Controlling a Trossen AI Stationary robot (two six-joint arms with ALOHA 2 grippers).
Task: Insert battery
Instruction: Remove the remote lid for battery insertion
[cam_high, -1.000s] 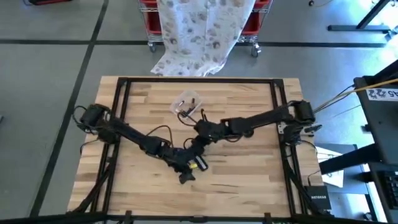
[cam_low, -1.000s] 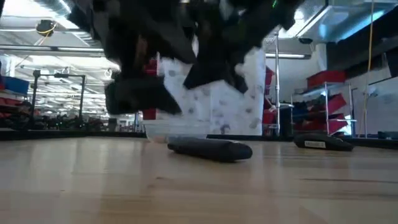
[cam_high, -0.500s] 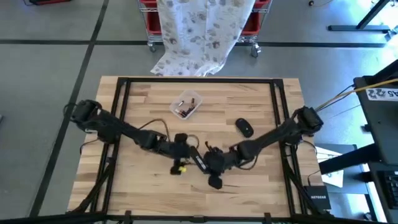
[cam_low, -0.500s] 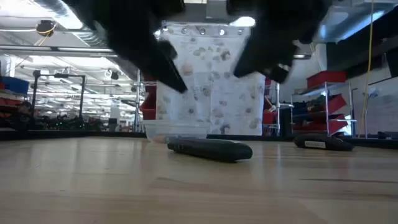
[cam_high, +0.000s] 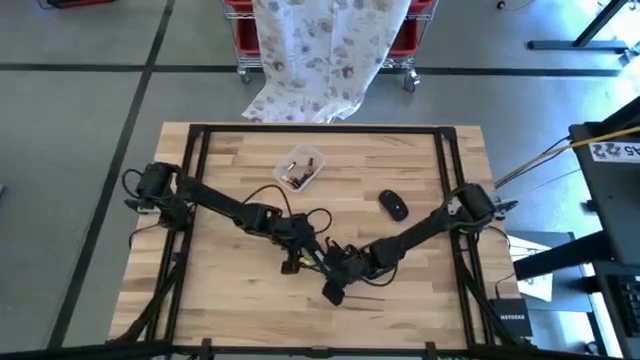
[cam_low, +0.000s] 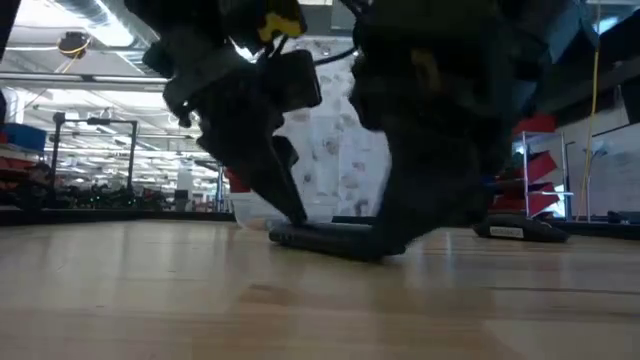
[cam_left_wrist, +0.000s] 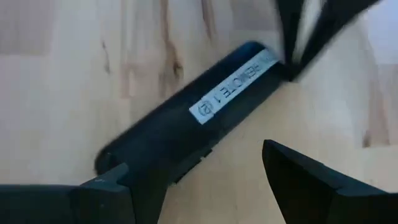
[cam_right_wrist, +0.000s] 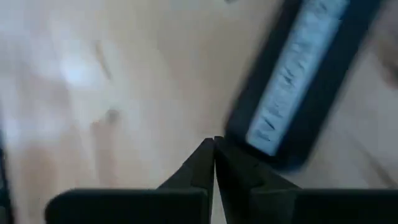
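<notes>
Black and long, the remote (cam_left_wrist: 205, 118) lay flat on my wooden worktop (cam_high: 230, 290), just toward six o'clock of the centre, with both arms meeting over it. From my left wrist camera I read a white label on its back, and the left gripper (cam_left_wrist: 205, 186) stood with its jaws spread wide, one finger (cam_left_wrist: 106, 193) at each side of the remote's near end without clearly touching it. Overhead, that left gripper (cam_high: 300, 255) sat at the remote's ten o'clock end, with a small yellow part (cam_high: 291, 266) beside it. The right gripper (cam_high: 335, 290) came in from three o'clock to the opposite end; its wrist camera showed the right gripper (cam_right_wrist: 214, 163) with jaws pressed together, tips just beside the remote's (cam_right_wrist: 298, 93) end. A clear plastic tray (cam_high: 299, 168) of small items stood toward twelve o'clock, and a dark computer mouse (cam_high: 392, 205) lay toward two o'clock, well apart from the grippers.
</notes>
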